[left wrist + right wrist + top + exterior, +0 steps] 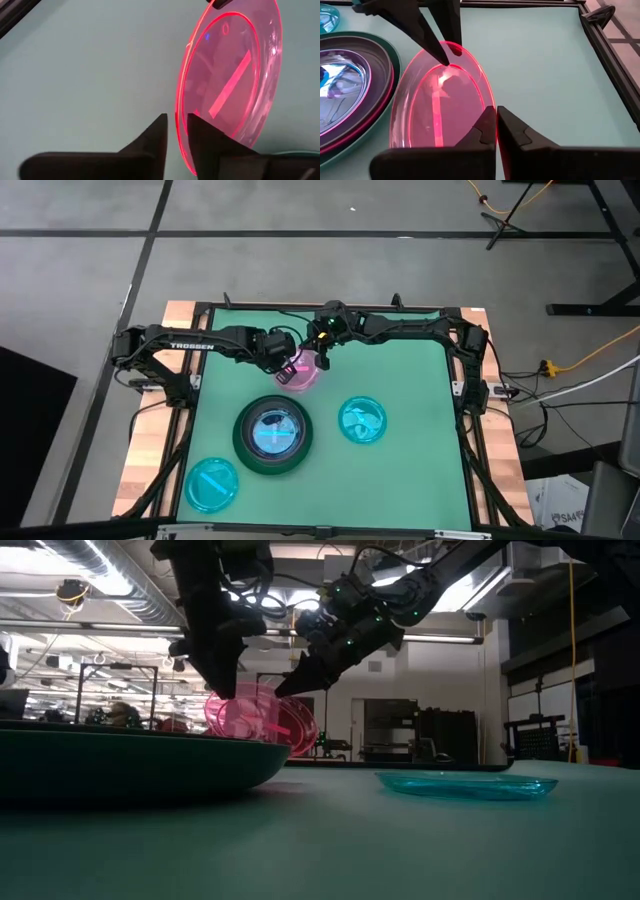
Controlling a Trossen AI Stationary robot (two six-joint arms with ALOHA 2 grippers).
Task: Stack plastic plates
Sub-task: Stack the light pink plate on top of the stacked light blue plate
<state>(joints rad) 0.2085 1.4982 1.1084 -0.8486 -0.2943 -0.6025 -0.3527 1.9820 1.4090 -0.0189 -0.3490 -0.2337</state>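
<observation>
A small translucent pink plate (303,370) stands tilted on edge above the far middle of the green table, between my two grippers. My left gripper (176,132) comes at it from the table's left and is closing on one side of its rim. My right gripper (496,120) comes from the right and is shut on the opposite side. Nearer the front sits a large dark green plate (272,435) with a pink-rimmed plate and a cyan one nested in it. Two cyan plates lie flat on the table, one at the right (362,420) and one at the front left (213,485). My left gripper is closing on the pink plate's rim (177,112) with its two fingers, one fingertip (445,61) on the plate's inner face and one behind it. The fingers slant down from the table's left. The plate stands steeply tilted; whether its lower edge touches the table I cannot tell. My right gripper pinches the rim on the opposite side (495,102) between its shut fingers, only at their free ends. The fingers slant down from the table's right and far side. Its tip (220,2) shows at the plate's far edge in the left wrist view.
The table's black frame (605,60) runs along its edges. The stack in the green plate (120,755) rises close in front of the held plate. Bare green surface lies at the right and far right of the table.
</observation>
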